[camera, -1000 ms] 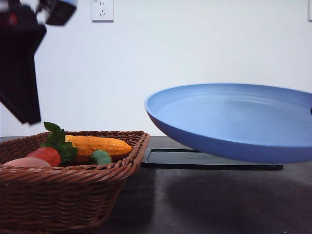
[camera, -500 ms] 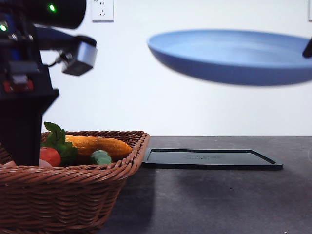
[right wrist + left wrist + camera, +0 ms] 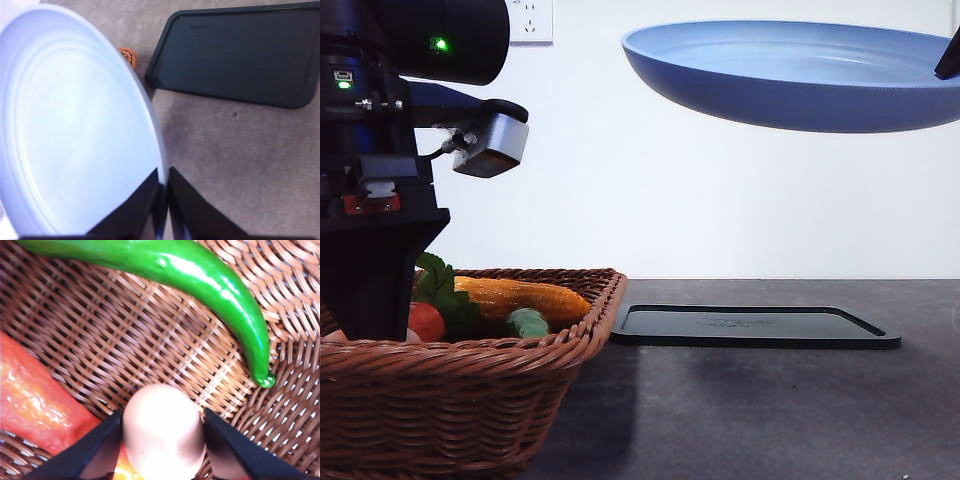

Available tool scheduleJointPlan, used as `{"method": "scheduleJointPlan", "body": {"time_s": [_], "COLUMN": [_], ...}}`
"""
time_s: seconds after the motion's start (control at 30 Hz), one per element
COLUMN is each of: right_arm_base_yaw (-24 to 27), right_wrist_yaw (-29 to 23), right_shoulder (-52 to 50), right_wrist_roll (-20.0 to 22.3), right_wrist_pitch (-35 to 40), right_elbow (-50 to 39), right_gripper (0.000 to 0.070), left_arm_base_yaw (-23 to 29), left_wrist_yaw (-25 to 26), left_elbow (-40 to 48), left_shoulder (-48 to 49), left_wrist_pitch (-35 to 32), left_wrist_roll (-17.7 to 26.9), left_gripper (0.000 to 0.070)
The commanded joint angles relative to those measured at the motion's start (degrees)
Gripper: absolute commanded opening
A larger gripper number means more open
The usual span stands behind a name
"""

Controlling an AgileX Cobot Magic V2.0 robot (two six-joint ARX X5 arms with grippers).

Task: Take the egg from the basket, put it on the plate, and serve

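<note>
— Down inside the large brown woven wicker basket point(image 3: 470, 400), on the left of my front camera, my left arm is lowered among the produce. What do you read from the wrist?

— On the left wrist camera the left fingers point(image 3: 100, 450) stand either side of the small smooth pinkish-brown egg point(image 3: 164, 432), both inner faces touching its shell, so I call them closed on the egg. It sits on the weave, touching the orange-red carrot point(image 3: 35, 405) on one side. A glossy green chilli pepper point(image 3: 200, 275) curves across the basket floor beyond it, apart from the egg.

— And the other arm?

— My right fingers point(image 3: 150, 207) are pinched narrow on the raised rim of the wide shallow blue plate point(image 3: 790, 75), one finger above the rim and one below. On the front camera the plate hangs high over the desk point(image 3: 760, 410), tilted slightly, well above the flat black rectangular tray point(image 3: 755, 327).

— Where is the tray against the basket?

— Just beside it, on the dark grey desk. The right wrist camera shows a corner of wicker rim peeking past the plate's edge, near the tray corner.

— Anything else in the basket?

— A yellow corn cob point(image 3: 520, 297) and green leaves point(image 3: 440, 285).
</note>
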State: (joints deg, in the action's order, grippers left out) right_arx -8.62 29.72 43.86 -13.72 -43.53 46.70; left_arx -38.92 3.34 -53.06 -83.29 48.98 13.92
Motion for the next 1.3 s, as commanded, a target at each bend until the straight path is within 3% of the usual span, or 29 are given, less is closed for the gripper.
{"method": "scheduleJointPlan", "body": {"time_s": [0.0, 0.17, 0.3, 0.5, 0.63, 0.73, 1.0, 1.27], "right_arm_base_yaw": [-0.07, -0.07, -0.09, -0.59, -2.29, -4.52, -10.27, -11.45], "right_wrist_yaw": [-0.58, -5.85, -5.67, 1.59, 5.66, 6.57, 6.53, 6.51], "right_shoulder": [0.32, 1.98, 5.15, 11.66, 16.01, 18.98, 23.40, 23.82], "right_wrist_roll": [0.28, 0.92, 0.94, 0.88, 0.60, 0.32, -0.78, -0.87], "right_wrist_pitch": [0.57, 0.60, 0.99, 2.38, 3.48, 3.92, 4.43, 4.44], "right_elbow": [1.03, 1.03, 1.03, 1.03, 1.03, 1.03, 1.03, 1.03], "right_gripper": [0.0000, 0.0000, 0.0000, 0.0000, 0.0000, 0.0000, 0.0000, 0.0000], "left_arm_base_yaw": [-0.45, -0.42, -0.42, -0.58, -1.87, -3.65, -10.42, -14.84], "left_wrist_yaw": [0.02, 0.02, 0.04, 1.32, 7.76, 11.02, 11.02, 11.01], "left_elbow": [-1.54, -5.86, -11.87, -23.47, -29.44, -30.48, -30.48, -30.48], "left_shoulder": [-0.37, 2.17, 5.08, 8.25, 8.42, 8.28, 2.68, -6.48], "left_wrist_pitch": [-0.02, 2.21, 3.98, 3.81, 2.28, 0.95, 2.92, 3.66], "left_wrist_roll": [-0.65, -1.34, -1.34, -1.90, -4.73, -5.47, -5.84, -5.82], "left_gripper": [0.0233, 0.0232, 0.0232, 0.0233, 0.0233, 0.0233, 0.0232, 0.0233]}}
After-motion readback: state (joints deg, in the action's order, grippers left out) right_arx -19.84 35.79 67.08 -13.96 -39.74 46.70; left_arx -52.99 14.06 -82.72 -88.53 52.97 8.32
